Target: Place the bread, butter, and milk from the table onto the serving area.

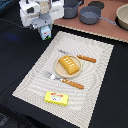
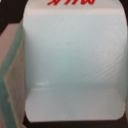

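While bread (image 1: 69, 65) and butter (image 1: 56, 98) already sit on mat (image 1: 100, 75), claw (image 1: 45, 31) pinches milk (image 1: 46, 33) (last item), near mat's corner. Next: carry over mat, lower, let go.

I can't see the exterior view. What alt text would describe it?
A white end effector holds a milk carton at the far corner of a striped beige placemat. On the mat, bread sits on a plate and a yellow butter box lies near the front edge.

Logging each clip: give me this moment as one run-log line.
gripper: shut on milk, just off mat edge | bread: on plate | butter: on mat
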